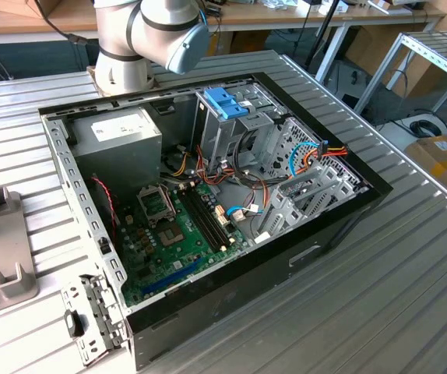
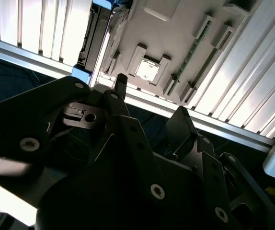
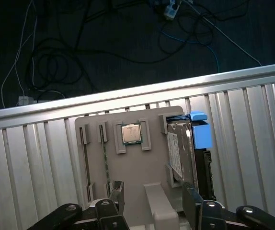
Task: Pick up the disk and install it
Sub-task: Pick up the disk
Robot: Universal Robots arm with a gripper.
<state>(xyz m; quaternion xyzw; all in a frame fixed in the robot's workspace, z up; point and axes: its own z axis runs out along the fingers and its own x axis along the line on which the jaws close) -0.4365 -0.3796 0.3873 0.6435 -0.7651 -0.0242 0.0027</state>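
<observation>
The disk [image 3: 181,153] stands on edge in a slot at one end of a grey holder tray [image 3: 142,167], its white label facing the tray's middle and a light blue bracket [image 3: 202,133] along its edge. In the second wrist view the disk [image 2: 97,33] shows as a dark slab beside the same tray [image 2: 176,38]. My gripper [image 3: 153,196] hovers over the tray, open, with nothing between its black fingers [image 3: 116,191]. One fingertip is close beside the disk without touching it. In the second wrist view the gripper [image 2: 150,96] also stands apart from the disk.
The tray also holds a processor chip [image 3: 131,133] and memory sticks [image 3: 104,163]. The table's edge [image 3: 128,98] runs just past it, with cables on the floor beyond. In the exterior view an open computer case [image 1: 340,226] holds a power supply [image 1: 118,136] and a blue caddy [image 1: 227,103].
</observation>
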